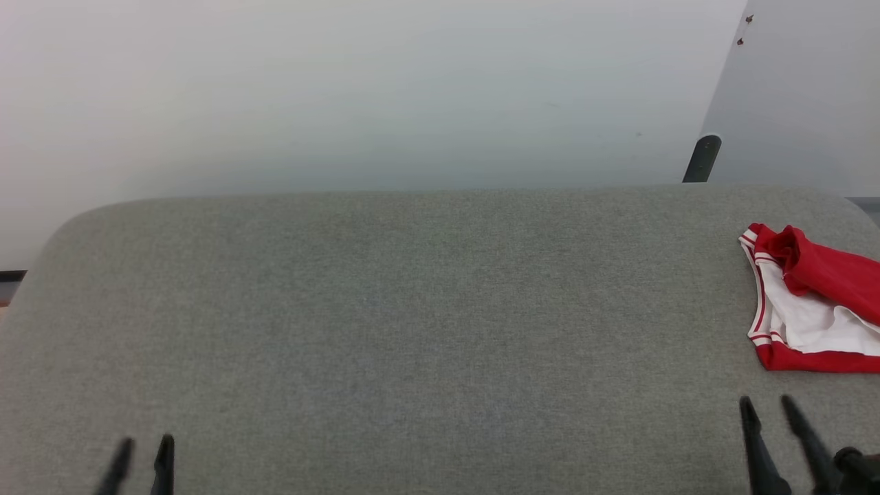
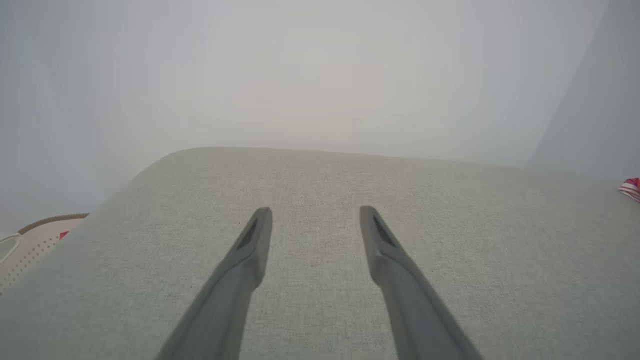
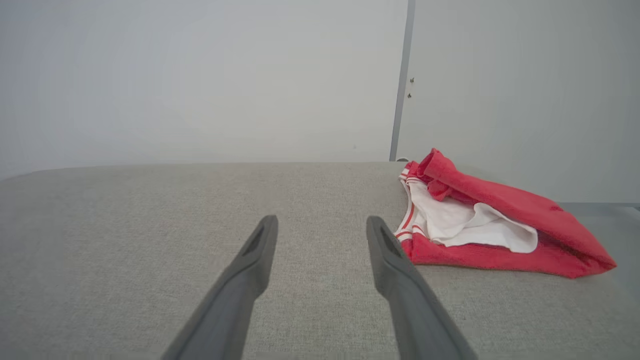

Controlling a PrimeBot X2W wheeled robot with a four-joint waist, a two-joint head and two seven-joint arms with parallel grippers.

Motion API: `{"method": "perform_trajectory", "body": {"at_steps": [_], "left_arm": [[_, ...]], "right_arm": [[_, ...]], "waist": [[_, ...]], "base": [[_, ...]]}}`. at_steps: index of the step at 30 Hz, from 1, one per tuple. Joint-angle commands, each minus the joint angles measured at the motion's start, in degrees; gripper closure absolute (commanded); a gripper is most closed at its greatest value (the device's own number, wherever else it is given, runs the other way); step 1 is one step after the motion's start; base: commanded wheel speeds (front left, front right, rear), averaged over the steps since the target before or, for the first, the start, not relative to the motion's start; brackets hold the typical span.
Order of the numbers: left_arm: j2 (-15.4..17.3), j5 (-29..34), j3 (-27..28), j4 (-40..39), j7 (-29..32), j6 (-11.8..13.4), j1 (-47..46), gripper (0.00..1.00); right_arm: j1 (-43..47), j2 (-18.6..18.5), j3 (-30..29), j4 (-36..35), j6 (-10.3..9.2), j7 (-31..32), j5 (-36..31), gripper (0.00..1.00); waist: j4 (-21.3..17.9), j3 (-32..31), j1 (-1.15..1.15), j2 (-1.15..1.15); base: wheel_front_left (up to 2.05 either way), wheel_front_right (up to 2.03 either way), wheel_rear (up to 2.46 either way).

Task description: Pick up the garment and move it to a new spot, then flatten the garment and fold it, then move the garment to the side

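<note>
Loosely folded red garment (image 3: pixel 500 207), white inside (striped trim); left gripper (image 2: pixel 316 214), right gripper (image 3: pixel 320 223): jaws apart.

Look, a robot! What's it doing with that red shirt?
It isn't holding anything. A red and white shirt lies loosely folded at the right end of a grey padded table. The robot's left pincer and right pincer are both open and empty over the near side. The right pincer is closer to the shirt but not touching it. The shirt has already been folded and set to the side.
</note>
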Motion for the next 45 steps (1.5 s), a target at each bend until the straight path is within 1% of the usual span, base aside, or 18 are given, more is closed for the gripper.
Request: {"method": "perform_trajectory", "body": {"at_steps": [1,4,24,45], "left_arm": [[-0.1,-0.1,-0.1,0.1,0.0,0.0,0.0,1.00],[-1.8,-0.2,-0.8,1.7,0.1,0.0,0.4,1.00],[-5.7,-17.5,-0.3,3.6,5.5,-0.1,-4.7,1.00],[-8.9,-31.8,0.2,5.2,10.1,-0.1,-9.0,1.00]], "right_arm": [[0.0,0.0,0.0,0.1,0.00,0.0,0.1,1.00],[0.5,0.6,0.2,1.8,0.00,0.1,0.2,1.00],[-3.1,1.7,-0.7,3.6,-0.01,4.5,21.2,1.00],[-6.2,2.5,-1.4,5.2,-0.02,8.1,38.7,1.00]], "waist": [[0.0,0.0,0.00,0.00],[0.0,0.0,0.00,0.00],[0.1,0.4,0.00,0.00],[0.2,0.9,0.00,0.00]], "base": [[0.00,0.00,0.00],[0.00,0.00,0.00],[0.00,0.00,0.00],[0.00,0.00,0.00]]}}
